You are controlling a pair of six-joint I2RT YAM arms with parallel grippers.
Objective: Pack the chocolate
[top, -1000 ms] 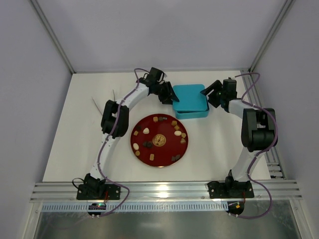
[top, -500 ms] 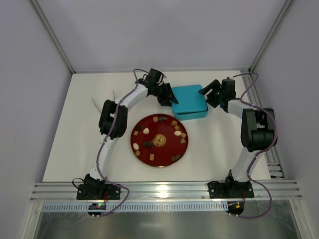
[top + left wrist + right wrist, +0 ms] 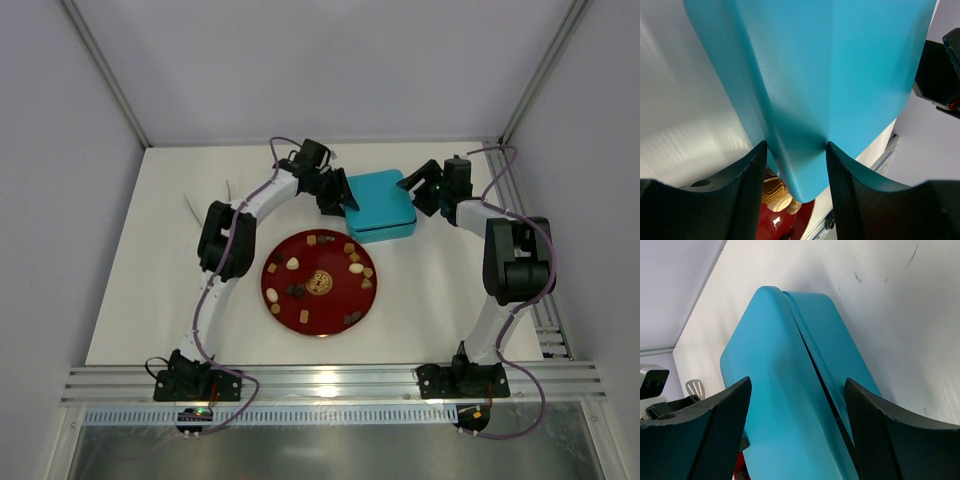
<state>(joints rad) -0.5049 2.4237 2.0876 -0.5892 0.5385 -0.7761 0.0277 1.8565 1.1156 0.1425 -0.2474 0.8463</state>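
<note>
Several small chocolate pieces (image 3: 292, 264), dark, tan and cream, lie spread on a round red plate (image 3: 300, 325) at the table's middle. Behind it sits a teal box (image 3: 380, 203) with its lid sitting slightly offset on the base. My left gripper (image 3: 340, 200) is part open around the lid's near left corner (image 3: 796, 170); a tan ridged chocolate (image 3: 775, 192) and the red plate (image 3: 790, 220) show below it. My right gripper (image 3: 422, 190) is open, its fingers straddling the box's right end (image 3: 797, 405) without touching it.
Two thin white utensils (image 3: 195, 210) lie on the table at the far left. An aluminium rail (image 3: 320, 380) runs along the front edge and another down the right side (image 3: 545, 330). Enclosure walls stand close behind and beside.
The lid has shifted slightly left and settled closer over the base. My right gripper has edged a little towards the box. The plate and chocolates have not moved.
</note>
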